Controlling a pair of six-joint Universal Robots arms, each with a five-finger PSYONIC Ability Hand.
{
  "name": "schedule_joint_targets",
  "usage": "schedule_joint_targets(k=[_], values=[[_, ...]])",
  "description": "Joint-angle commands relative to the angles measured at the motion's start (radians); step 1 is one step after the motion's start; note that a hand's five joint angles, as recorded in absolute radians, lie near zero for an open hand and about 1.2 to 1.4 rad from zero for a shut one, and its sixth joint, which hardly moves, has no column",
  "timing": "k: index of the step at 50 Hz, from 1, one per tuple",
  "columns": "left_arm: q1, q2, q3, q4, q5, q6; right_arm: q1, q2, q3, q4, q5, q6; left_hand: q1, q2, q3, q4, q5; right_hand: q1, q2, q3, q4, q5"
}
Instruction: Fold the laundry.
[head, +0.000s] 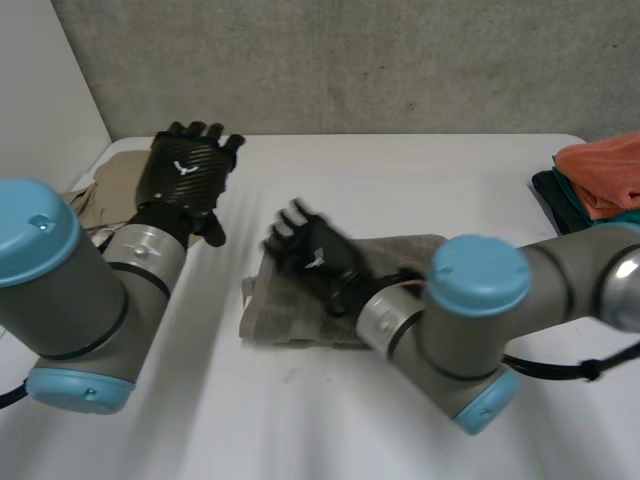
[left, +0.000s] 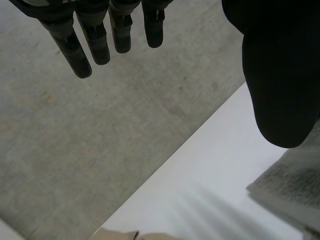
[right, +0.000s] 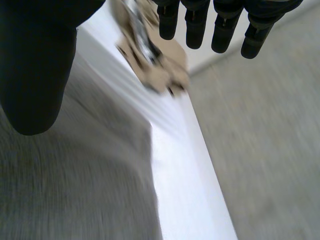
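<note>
Grey towel folded flat at centre of table, long axis roughly 9-to-3 o'clock. Right hand directly over its 9 o'clock half, palm down, fingers aimed toward 11 o'clock, straight and apart from thumb, clamped on nothing. Just above, not touching. Left hand at about 10 o'clock from towel, well apart from it, raised, fingers straight and spread, empty. Right hand clearly nearer, so likely the one for any next press or fold. Beige cloth crumpled at table's 9 o'clock edge, beneath and beside left hand. Stack at 3 o'clock edge: orange cloth on dark green cloth. Count: one grey towel, one beige cloth, at least two stacked cloths, two hands. Looks already folded, so probably late on this piece.
</note>
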Motion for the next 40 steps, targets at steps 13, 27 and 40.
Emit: schedule_joint_targets(k=[13,27,40], values=[[-0.108,-0.107,0.074,-0.001,-0.005,0.000,-0.386,-0.145,0.249,0.269,0.063,0.107,-0.015,-0.032,-0.038,-0.027,-0.048,0.838,0.852,0.854,0.855,0.845],[-0.083,-0.023,0.035,-0.009,-0.013,0.002,-0.116,-0.173,0.092,-0.004,0.143,-0.008,-0.015,-0.032,-0.038,-0.027,-0.048,1.167,1.181,1.183,1.184,1.175],[-0.025,0.014,0.026,-0.010,-0.143,-0.046,0.053,-0.015,0.069,-0.061,-0.157,0.054,-0.015,-0.032,-0.038,-0.027,-0.048,0.098,0.112,0.114,0.115,0.105]])
